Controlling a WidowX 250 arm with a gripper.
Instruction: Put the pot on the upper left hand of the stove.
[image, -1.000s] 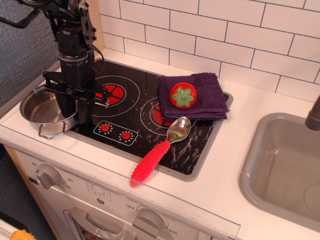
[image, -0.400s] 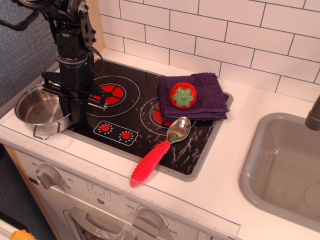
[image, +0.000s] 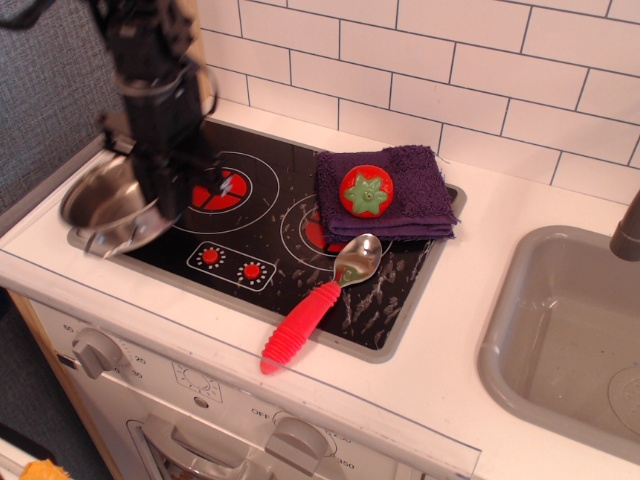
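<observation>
Visibly tilted, the shiny pot (image: 108, 205) looks motion-blurred.

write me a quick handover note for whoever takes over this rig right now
Gripper: blurred by motion; the jaws appear shut on the pot's right rim, not certain.
Pot: tilted and seemingly lifted, over the stove's left edge, beside the upper left burner.
Stove: its right burner is covered by a purple cloth with a red tomato toy; a red-handled spoon lies at the front.
Done: pot picked up, it seems.
Left: carry it right onto the upper left burner, set it flat, release.
</observation>
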